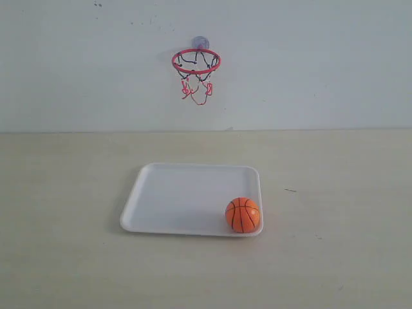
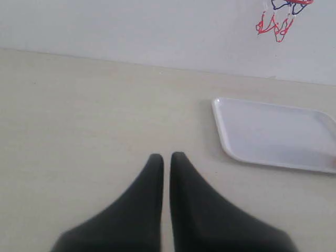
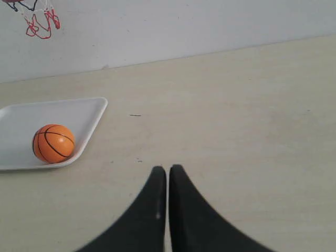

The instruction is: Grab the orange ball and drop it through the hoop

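My left gripper (image 2: 166,156) is pressed shut, its two dark fingers meeting with only a hairline slit between the tips, and it holds nothing. My right gripper (image 3: 167,169) looks the same: tips together, nothing in them. Both hang over the bare beige table (image 1: 335,193).

The orange ball (image 3: 53,143) lies well ahead of my right jaws and off toward the other arm's side. It rests in the white tray (image 1: 167,193), tucked into the corner nearest my right arm and touching the rim there. From my left jaws the tray sits ahead and off toward the right arm's side, well apart from the fingertips.

The hoop (image 1: 196,61) hangs on the white wall (image 1: 322,64) beyond the tray, farther from both sets of jaws than the ball and well above it. Its red ring is level and its net dangles beneath
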Controlling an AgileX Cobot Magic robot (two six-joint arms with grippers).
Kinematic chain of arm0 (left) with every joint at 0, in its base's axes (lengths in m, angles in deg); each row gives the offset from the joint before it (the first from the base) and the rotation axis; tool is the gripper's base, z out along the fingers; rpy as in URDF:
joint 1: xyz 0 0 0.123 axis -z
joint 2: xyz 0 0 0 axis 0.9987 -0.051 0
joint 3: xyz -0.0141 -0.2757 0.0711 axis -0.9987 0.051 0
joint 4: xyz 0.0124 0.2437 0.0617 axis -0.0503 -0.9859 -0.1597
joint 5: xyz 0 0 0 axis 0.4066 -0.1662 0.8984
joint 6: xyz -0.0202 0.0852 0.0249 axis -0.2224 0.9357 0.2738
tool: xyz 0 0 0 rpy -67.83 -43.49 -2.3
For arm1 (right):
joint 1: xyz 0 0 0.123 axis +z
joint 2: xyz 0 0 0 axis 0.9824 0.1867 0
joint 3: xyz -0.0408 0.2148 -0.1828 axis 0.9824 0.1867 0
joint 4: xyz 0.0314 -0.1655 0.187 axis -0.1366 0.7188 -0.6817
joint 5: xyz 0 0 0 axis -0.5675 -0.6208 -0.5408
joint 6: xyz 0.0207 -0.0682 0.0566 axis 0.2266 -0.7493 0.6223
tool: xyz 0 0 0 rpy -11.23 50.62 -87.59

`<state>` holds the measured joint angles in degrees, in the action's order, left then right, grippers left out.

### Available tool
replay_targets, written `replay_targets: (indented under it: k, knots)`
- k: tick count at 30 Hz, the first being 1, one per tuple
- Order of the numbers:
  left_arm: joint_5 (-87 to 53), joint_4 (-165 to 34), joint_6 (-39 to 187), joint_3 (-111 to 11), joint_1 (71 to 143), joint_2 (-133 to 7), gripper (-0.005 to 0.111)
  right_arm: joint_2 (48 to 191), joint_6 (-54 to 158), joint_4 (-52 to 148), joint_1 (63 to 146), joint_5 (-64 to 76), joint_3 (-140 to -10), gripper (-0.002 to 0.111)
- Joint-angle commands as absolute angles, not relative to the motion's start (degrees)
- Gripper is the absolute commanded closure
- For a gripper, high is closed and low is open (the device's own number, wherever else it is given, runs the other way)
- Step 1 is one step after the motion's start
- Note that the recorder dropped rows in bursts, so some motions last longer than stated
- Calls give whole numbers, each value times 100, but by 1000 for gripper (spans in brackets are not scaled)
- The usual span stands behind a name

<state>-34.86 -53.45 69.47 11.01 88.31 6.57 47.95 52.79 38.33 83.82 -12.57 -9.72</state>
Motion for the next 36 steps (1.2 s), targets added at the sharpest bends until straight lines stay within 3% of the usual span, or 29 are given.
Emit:
replay_targets:
  k: [1, 36]
  knots:
    - [-3437, -5334, 6923, 1085, 8827, 666, 103, 4769, 5279, 3893, 8384, -1200, -971, 107]
    - [-3437, -5334, 6923, 1085, 8827, 666, 103, 4769, 5279, 3893, 8384, -1002, -971, 107]
